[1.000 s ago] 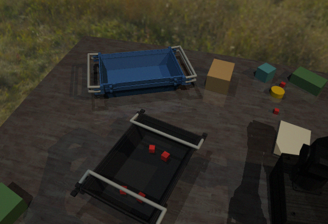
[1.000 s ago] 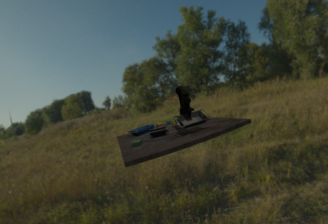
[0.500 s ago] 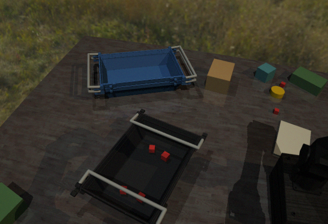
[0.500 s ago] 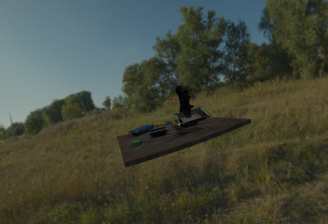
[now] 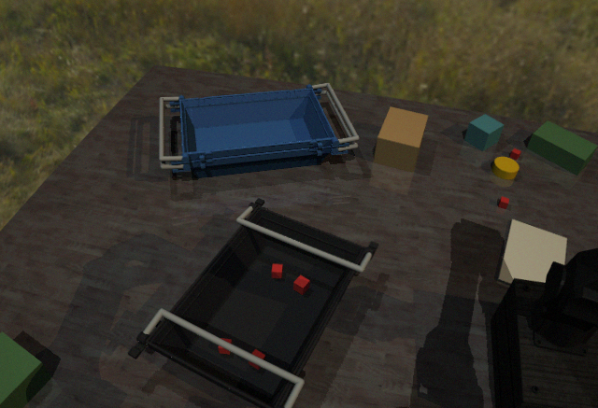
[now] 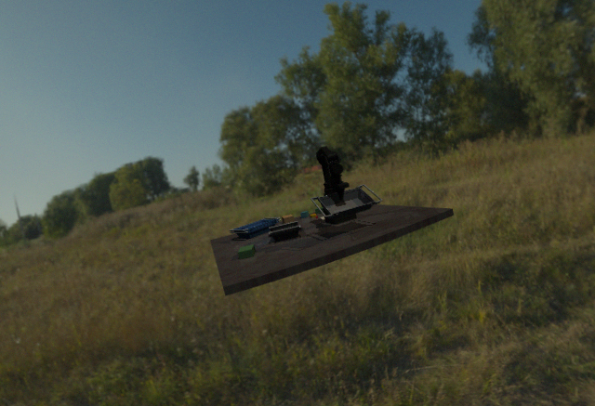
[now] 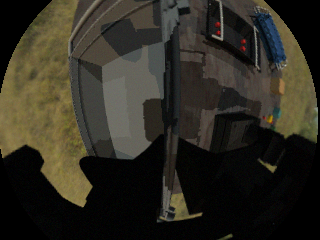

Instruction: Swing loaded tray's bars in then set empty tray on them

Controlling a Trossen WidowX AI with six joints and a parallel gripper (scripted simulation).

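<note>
The pincer was clenched on a side wall of the grey tray, which hung tilted above the table. Well apart from it stood the black tray, with red blocks inside and both pale bars lying across its top. The grey tray was not on them.

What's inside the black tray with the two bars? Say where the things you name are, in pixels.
Four little red blocks (image 5: 301, 284) (image 7: 243, 48) are in the black tray (image 5: 222, 258). One bar (image 5: 232, 346) partly covers two in the top view, and anything right beneath it is hidden there.
</note>
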